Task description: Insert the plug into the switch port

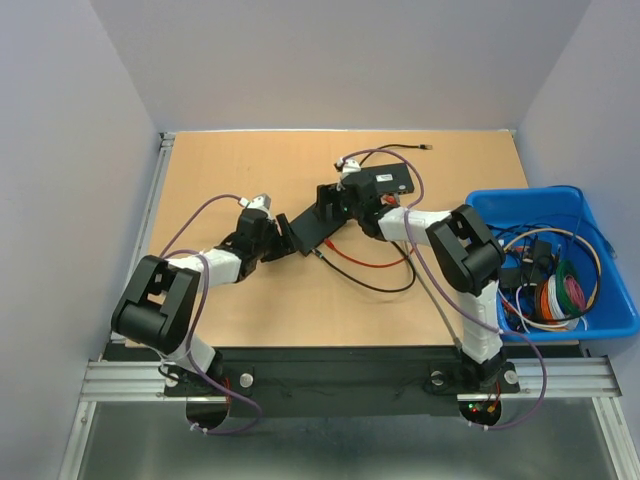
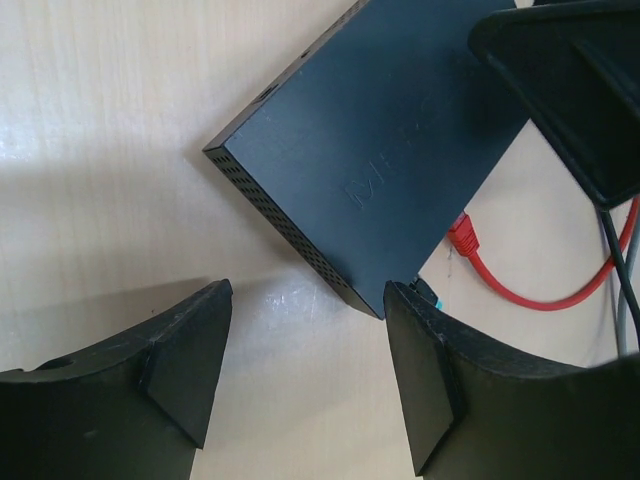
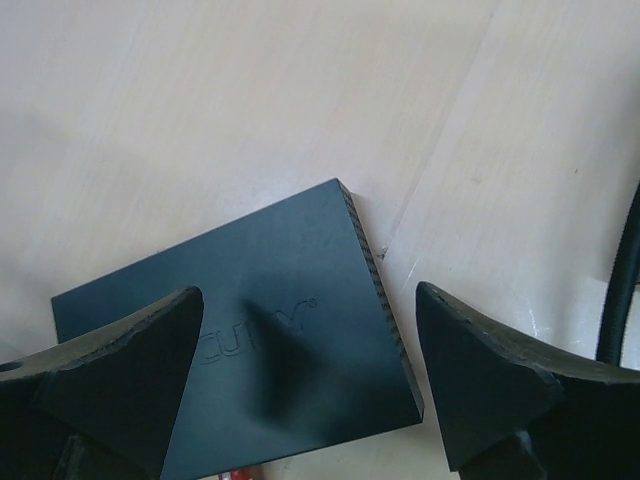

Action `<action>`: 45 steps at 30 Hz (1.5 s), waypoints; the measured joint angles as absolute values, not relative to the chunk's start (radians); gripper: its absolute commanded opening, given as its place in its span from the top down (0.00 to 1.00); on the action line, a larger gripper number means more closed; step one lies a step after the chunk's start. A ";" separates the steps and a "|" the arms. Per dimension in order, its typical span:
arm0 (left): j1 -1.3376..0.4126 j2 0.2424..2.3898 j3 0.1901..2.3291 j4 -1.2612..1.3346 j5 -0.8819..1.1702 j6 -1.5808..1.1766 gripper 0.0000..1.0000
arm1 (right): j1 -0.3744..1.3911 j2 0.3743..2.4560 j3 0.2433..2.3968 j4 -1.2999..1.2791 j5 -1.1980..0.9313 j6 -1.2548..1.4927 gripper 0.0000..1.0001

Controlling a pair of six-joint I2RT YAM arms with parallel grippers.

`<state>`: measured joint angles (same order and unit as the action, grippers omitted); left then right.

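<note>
Resting on the wooden table (image 1: 230,180) between lilac walls (image 1: 330,60), the switch (image 2: 400,130) faces left gripper (image 2: 305,300) and right gripper (image 3: 308,295), both gaping.

Flat rectangular switch box (image 2: 380,150): dark charcoal, matte. Lettering on its top is embossed in the same tone. Its short side is perforated with rows of small vent holes.
Red cable with red plug (image 2: 463,237); thin black cable (image 1: 385,288).
Tabletop (image 1: 230,180): pale wood, faint straight grain.
Rectangular plastic bin (image 1: 600,322): bright blue; wire coils inside are orange, green and white.
Arm cabling (image 1: 204,300): purple.
</note>
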<state>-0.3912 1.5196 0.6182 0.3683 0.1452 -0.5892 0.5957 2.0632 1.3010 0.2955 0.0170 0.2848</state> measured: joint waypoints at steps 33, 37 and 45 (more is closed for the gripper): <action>-0.170 1.705 0.836 0.332 0.044 -0.474 0.28 | 0.789 2.086 1.202 0.427 -0.110 0.554 0.26; -0.163 1.726 0.848 0.351 0.050 -0.469 0.28 | 0.799 2.086 1.203 0.426 -0.102 0.559 0.25; -0.152 1.762 0.873 0.387 0.054 -0.472 0.28 | 0.796 2.131 1.320 0.310 -0.065 0.550 0.24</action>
